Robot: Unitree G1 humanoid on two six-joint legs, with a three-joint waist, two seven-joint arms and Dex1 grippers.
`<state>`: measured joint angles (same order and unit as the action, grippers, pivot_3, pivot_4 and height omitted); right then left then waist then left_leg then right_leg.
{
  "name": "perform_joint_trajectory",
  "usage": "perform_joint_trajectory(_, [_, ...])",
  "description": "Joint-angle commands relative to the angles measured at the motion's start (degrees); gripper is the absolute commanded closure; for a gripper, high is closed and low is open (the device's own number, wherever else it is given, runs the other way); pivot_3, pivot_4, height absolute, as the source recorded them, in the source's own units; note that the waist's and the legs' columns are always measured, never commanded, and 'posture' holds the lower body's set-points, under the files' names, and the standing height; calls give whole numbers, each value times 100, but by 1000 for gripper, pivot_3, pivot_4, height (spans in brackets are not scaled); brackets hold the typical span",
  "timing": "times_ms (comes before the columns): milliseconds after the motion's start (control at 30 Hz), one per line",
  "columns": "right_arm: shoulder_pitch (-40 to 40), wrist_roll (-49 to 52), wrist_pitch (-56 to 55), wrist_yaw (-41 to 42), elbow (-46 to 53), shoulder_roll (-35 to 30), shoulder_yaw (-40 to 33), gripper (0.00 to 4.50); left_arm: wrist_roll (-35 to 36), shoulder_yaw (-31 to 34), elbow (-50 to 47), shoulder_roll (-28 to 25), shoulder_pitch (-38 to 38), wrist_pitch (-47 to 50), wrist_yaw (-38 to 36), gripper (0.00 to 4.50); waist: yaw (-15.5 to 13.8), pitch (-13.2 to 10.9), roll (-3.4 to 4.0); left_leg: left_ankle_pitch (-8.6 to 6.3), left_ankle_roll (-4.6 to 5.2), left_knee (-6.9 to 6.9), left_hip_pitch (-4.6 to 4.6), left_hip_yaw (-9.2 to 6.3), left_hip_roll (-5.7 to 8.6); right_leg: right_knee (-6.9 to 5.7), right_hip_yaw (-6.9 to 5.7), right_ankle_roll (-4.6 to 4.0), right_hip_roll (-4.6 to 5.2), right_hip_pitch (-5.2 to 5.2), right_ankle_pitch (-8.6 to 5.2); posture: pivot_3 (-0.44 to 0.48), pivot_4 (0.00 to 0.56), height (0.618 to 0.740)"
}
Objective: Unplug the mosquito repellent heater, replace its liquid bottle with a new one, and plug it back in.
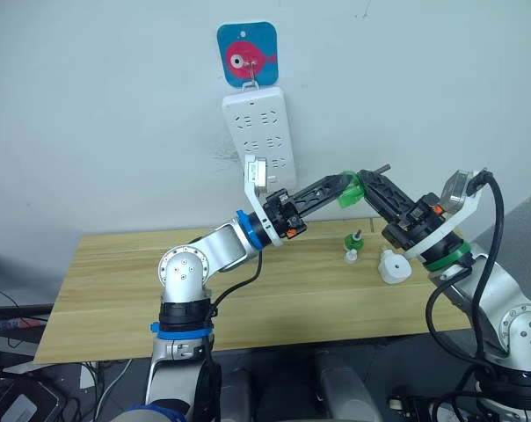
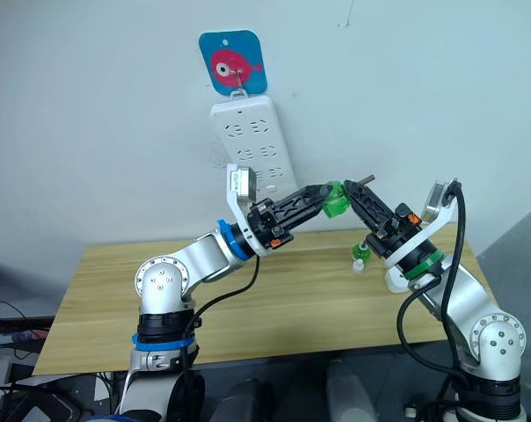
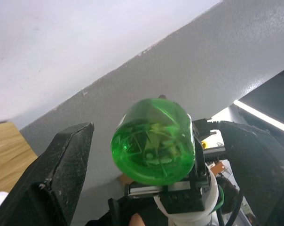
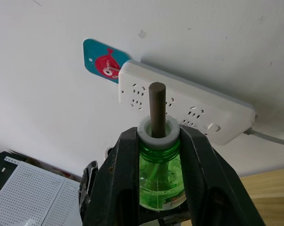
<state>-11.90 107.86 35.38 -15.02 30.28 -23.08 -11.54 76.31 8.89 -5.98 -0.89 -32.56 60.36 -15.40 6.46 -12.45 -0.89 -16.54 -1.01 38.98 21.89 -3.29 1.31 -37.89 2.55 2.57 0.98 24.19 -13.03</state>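
lying on the table [image 1: 116, 272], heater [image 1: 393, 266] below right gripper [image 1: 360, 183] clamping green bottle [image 1: 349, 191]

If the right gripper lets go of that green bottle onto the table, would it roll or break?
The green bottle, clamped in the right gripper, looks round-sided, so lying down it would probably roll. Standing, its squat body suggests it doesn't tip easily. It looks like clear plastic, so probably not brittle.

A lab is suggested: a bare wall [image 1: 90, 105], a hung power strip [image 1: 260, 139], floor cables [image 1: 6, 321], and a breadboard [image 4: 34, 197] are seen.
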Motion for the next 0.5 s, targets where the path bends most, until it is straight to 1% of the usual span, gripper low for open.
perform_joint_trajectory(33, [-13, 68, -74, 115, 276, -84, 5, 3689, 112, -61, -30, 64, -130, -67, -3, 0, 0, 0, 0, 0, 0, 0, 0, 2, 0, 0, 0, 0, 0, 0, 0, -206, 160, 740])
perform_joint_trajectory(233, [-19, 81, -86, 175, 281, -123, 50, 3689, 333, -56, 43, 68, -134, 24, 25, 0, 1, 0, 0, 0, 0, 0, 0, 9, 0, 1, 1, 0, -2, 0, 0, -212, 158, 740])
perform_joint_trajectory(333, [-36, 103, -113, 176, 309, -95, 91, 3689, 448, -41, 99, 64, -101, 51, 59, 589, 2, 0, 0, 0, 0, 0, 0, 9, -1, 1, 1, 0, -2, 0, 0, -214, 158, 740])
perform_joint_trajectory(500, [-31, 170, -159, 180, 376, -95, 140, 3689, 597, -79, 99, 74, -39, 66, 127, 2069, 1, 1, -1, 0, 0, 0, 1, 8, -1, 2, 1, 1, -2, 0, 0, -215, 156, 740])
